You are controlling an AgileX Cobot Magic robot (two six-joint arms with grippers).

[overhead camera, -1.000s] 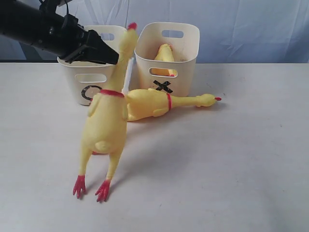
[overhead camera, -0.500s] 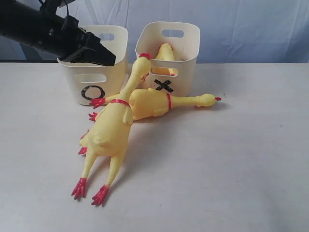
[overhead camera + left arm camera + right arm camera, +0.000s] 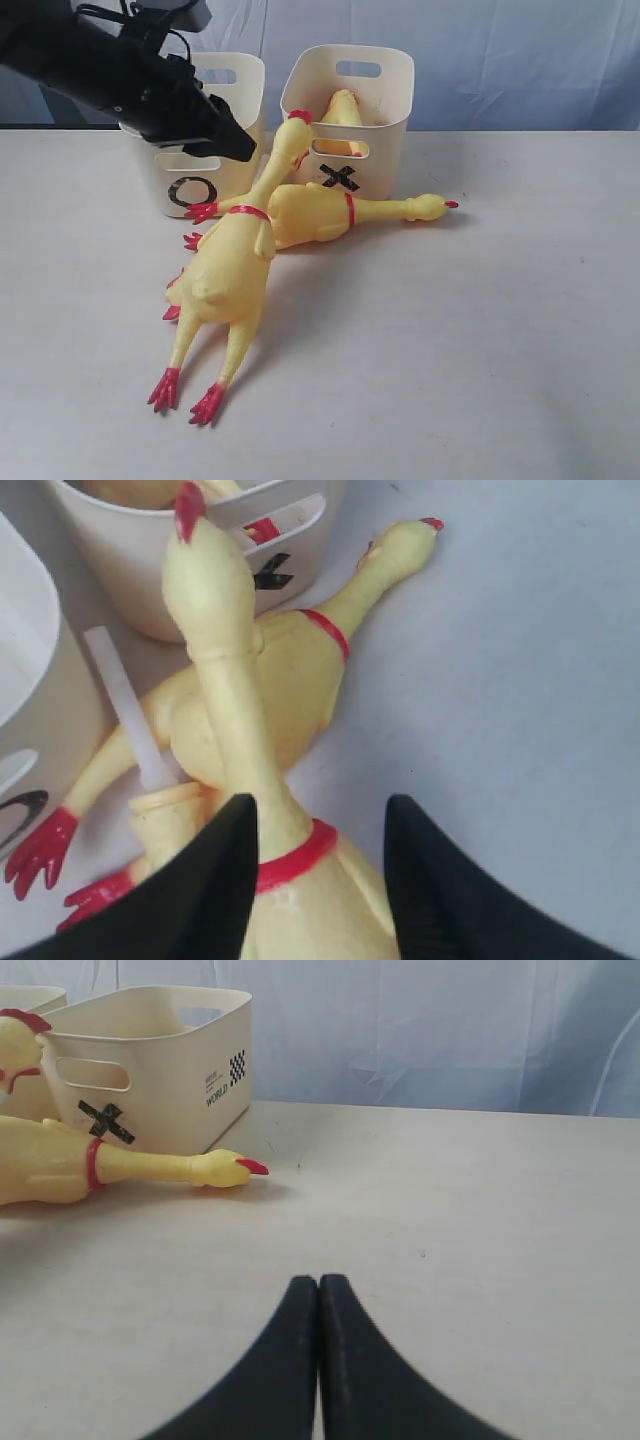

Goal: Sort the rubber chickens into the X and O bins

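**Chicken down, left claw lower over it**

Dipping from where it had hung a second earlier, the left claw (image 3: 238,148) had swung lower, in front of the O bin (image 3: 165,172); its two black fingers (image 3: 215,880) stood apart and gripped nothing; below them, in the wrist view, showed the red neck band of the near chicken (image 3: 228,272). That chicken, held up by the neck a second before, had fallen and lay slumped on the table (image 3: 480,330); over the last half second it had not shifted; its red feet pointed toward the exterior camera; its neck slanted up so that the head stood against the front of the X bin (image 3: 385,150), near the gap between the two bins; whether head and bin touched I could not tell. Its body lay across the legs of the second chicken (image 3: 312,214), which stretched flat just in front of both bins, red feet by the O mark, beak pointing right. Inside the X bin a third chicken (image 3: 341,108) poked above the rim. Well apart on the right, the right claw (image 3: 318,1290) hovered low over the table, fingers pressed together with nothing between them.
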